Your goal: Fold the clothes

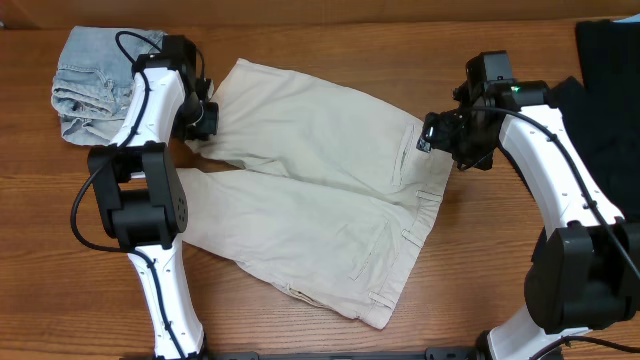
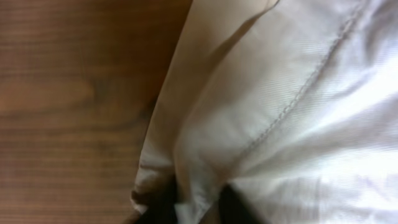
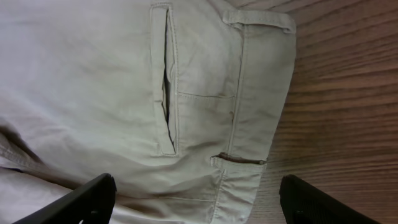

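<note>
Khaki shorts (image 1: 320, 190) lie spread mid-worktop. Left gripper (image 1: 204, 118) pinches a leg hem (image 2: 186, 180) toward the far-left corner; right gripper (image 1: 432, 136), fingers spread wide, hovers above the waistband (image 3: 250, 93).

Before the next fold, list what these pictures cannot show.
Left gripper: blurred and cut by the bottom edge of its wrist view, under the left arm overhead; grip on the shorts unclear.
Black cloth: cut off by the overhead's right edge.
Jeans: partly hidden behind the left arm overhead.
</note>
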`<action>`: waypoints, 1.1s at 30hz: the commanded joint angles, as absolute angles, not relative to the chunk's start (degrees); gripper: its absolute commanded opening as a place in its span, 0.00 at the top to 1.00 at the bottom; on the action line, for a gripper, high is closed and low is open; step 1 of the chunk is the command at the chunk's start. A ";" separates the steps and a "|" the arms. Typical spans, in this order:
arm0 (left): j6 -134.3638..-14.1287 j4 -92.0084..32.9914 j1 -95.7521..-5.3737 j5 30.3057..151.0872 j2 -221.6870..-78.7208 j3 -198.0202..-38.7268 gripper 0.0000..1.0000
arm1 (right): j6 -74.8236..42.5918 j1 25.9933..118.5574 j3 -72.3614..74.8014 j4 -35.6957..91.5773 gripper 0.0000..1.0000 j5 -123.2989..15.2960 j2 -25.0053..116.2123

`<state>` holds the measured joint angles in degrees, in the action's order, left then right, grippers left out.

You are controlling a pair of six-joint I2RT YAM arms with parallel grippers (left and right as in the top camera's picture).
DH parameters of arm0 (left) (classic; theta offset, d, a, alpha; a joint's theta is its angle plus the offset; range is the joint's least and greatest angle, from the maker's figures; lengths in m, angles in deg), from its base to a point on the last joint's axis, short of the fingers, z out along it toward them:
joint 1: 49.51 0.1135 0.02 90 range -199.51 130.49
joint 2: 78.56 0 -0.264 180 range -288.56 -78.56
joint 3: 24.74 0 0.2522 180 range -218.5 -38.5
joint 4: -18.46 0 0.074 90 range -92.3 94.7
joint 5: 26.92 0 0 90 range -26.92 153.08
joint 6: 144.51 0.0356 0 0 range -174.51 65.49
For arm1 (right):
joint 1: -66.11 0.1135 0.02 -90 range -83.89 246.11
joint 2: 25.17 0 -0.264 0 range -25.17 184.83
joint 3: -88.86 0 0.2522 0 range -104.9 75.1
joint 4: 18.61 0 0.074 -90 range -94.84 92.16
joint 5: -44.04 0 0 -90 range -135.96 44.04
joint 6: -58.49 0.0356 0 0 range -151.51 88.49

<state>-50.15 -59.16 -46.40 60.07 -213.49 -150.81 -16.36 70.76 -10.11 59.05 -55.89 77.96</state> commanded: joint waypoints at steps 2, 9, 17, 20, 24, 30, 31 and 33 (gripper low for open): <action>-57.89 -64.32 -44.52 52.32 -214.21 -151.14 0.96 | -16.49 70.95 -10.33 57.76 0.15 -55.48 77.42; -63.18 -70.83 -40.89 50.65 -214.21 -151.16 0.89 | -16.51 70.91 -10.33 50.49 0.17 -54.10 79.45; -63.98 -73.67 -40.91 50.89 -214.19 -152.01 0.23 | -18.45 70.91 -10.33 41.59 0.17 -58.45 88.21; -63.98 -75.31 -41.70 51.29 -214.19 -155.29 0.15 | -19.59 70.91 -10.33 39.84 0.17 -61.57 91.23; -63.98 -78.61 -43.14 52.32 -214.19 -164.73 0.11 | -19.55 70.91 -10.33 38.20 0.19 -61.97 93.96; -63.96 -82.57 -44.87 57.47 -214.17 -181.87 0.09 | -19.55 70.91 -10.33 35.36 0.59 -61.95 95.08; -63.96 -82.83 -45.11 57.95 -214.17 -183.66 0.09 | -19.55 70.91 -10.33 34.73 0.70 -61.95 95.08; -63.96 -83.40 -45.79 58.79 -214.17 -187.79 0.10 | -19.57 70.91 -10.33 32.69 0.90 -61.92 95.08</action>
<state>-63.46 -82.63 -44.76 55.42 -214.28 -181.61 -19.13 70.76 -10.05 34.90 -61.29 94.71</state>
